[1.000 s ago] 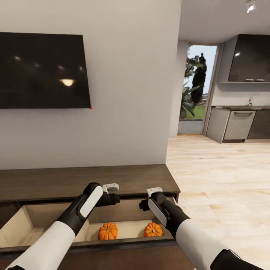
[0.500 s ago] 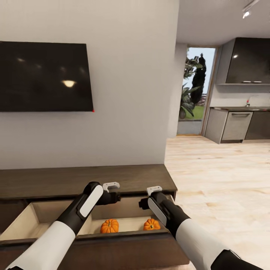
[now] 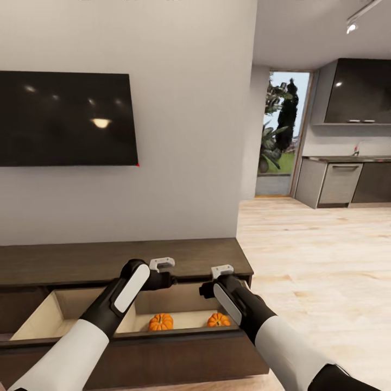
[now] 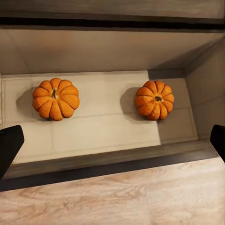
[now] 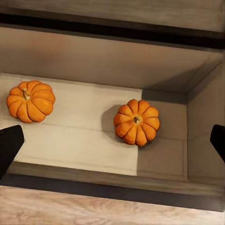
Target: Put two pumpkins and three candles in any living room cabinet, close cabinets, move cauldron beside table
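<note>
Two pumpkins sit on the floor of the cabinet's (image 3: 108, 260) open drawer (image 3: 163, 347), well apart. One pumpkin (image 3: 161, 322) lies near the drawer's middle, the other pumpkin (image 3: 219, 320) toward its right end wall. The left gripper (image 3: 162, 264) and right gripper (image 3: 222, 270) hang above the drawer, both spread wide and empty, pumpkins below them.

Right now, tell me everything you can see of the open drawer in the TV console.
The drawer is pulled out from the right part of the dark brown cabinet under the TV. Its front is dark wood, its inside pale beige. Two orange pumpkins sit apart on its floor, toward the right end. Both arms hang above it; nothing grips it.
</note>
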Available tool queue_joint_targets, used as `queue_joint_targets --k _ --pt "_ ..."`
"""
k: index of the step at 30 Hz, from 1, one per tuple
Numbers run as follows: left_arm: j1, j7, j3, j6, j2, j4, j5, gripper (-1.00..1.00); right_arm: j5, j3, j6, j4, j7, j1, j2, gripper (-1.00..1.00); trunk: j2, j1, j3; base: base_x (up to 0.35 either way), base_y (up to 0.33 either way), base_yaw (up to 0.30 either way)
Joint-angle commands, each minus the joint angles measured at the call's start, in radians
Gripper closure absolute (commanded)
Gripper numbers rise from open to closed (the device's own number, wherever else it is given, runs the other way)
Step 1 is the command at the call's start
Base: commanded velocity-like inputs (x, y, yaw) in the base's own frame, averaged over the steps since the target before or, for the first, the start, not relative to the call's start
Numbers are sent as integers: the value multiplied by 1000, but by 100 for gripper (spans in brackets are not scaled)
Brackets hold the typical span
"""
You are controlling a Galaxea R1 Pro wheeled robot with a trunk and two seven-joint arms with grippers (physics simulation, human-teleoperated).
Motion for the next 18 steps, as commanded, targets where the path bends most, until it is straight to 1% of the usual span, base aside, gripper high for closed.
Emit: queue_joint_targets --k 1,5,8,11,18 --pt "-1 13 -2 1 0 -4 9 -100 -10 3 2 -12 -10 0 -1 -100 7 -4 2 -6 0 0" --pt "0 38 -2 -1 0 -17 9 -100 -10 0 2 -50 -11 3 -2 -100 35 -19 15 -5 0 0" --pt "0 64 -2 -3 1 -50 9 -100 -9 -3 2 -75 -11 4 -3 -100 56 -31 24 -105 0 0" --pt "1 74 -2 -2 1 -84 9 -100 -10 -3 2 -84 -11 5 -3 -100 77 -42 33 -239 0 0" --pt "4 81 -1 -3 2 -109 9 -100 -9 -4 2 -89 -11 5 -3 -100 126 -69 55 -314 0 0"
